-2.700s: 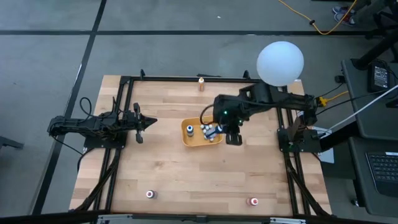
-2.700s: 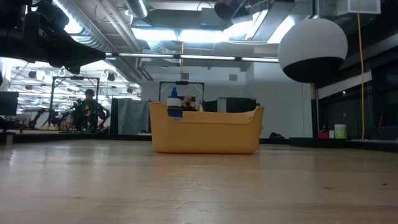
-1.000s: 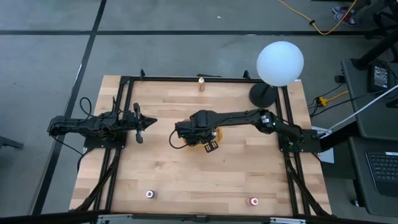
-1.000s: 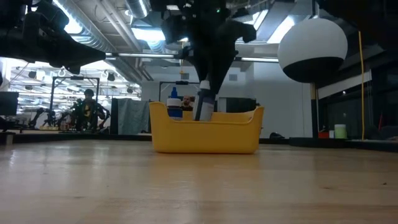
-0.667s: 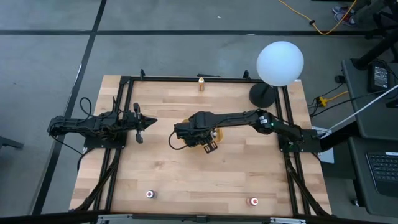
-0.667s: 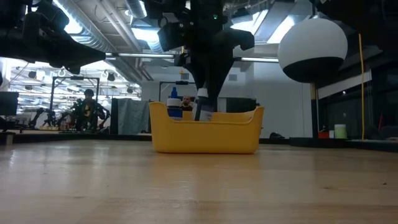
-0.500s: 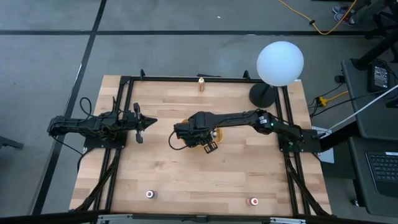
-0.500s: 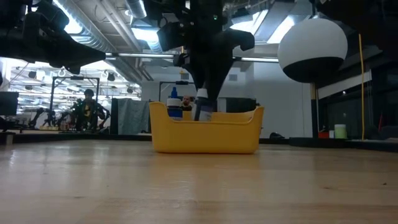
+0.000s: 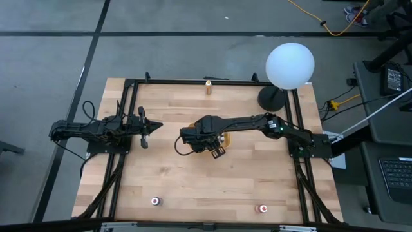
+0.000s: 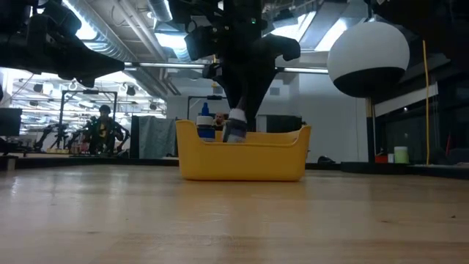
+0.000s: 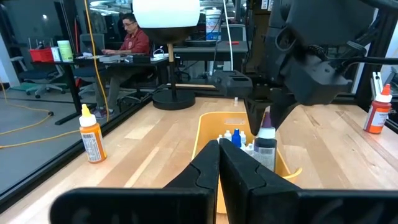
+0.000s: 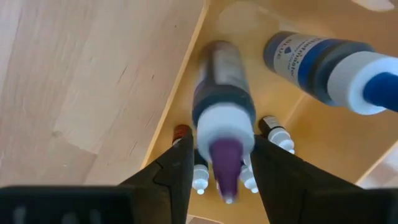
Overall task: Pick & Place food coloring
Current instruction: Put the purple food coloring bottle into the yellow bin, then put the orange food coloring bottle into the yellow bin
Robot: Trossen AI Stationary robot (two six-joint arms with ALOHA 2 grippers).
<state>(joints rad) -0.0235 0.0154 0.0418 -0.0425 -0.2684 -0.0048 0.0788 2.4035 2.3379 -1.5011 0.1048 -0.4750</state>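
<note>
Wood tabletop (image 9: pixel 193 187) centre: your right gripper (image 12: pixel 219 167) hangs over the yellow tray (image 10: pixel 242 158), fingers parted, a purple-tipped food coloring bottle (image 12: pixel 222 121) loose between them. At nine o'clock, your left gripper (image 9: pixel 154 126) waits, closed and empty.

No legible text. The label print on the blue-capped bottle (image 12: pixel 323 65) in the right wrist view is too blurred to read.

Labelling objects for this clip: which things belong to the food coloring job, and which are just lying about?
Job: purple-capped bottle at the right gripper, over the yellow tray; blue-capped bottle inside; three loose bottles on the table.
Lying about: globe lamp; idle left gripper, table's left.
</note>
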